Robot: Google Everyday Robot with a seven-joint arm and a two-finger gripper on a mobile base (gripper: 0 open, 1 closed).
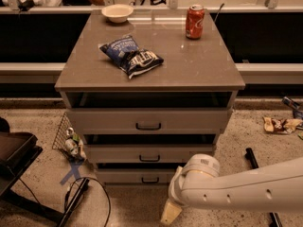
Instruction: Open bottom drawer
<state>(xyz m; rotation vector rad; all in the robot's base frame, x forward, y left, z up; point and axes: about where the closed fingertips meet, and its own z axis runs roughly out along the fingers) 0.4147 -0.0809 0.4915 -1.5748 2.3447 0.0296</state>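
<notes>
The bottom drawer (pixel 128 176) is the lowest of three grey-beige fronts in a cabinet, with a small black bar handle (pixel 150 179). Its front sits about flush with the drawer above. My white arm (pixel 236 190) comes in from the right and bends in front of the drawer's right end, hiding that end. The gripper (pixel 170 213) shows only as a beige tip near the floor, below and to the right of the handle, not touching it.
The middle drawer (pixel 149 153) and top drawer (pixel 148 121) are above. On the cabinet top (pixel 189 65) lie a chip bag (pixel 131 56), a red can (pixel 194 21) and a bowl (pixel 117 12). A wire basket (pixel 66 138) and cables (pixel 92 193) are at the left on the floor.
</notes>
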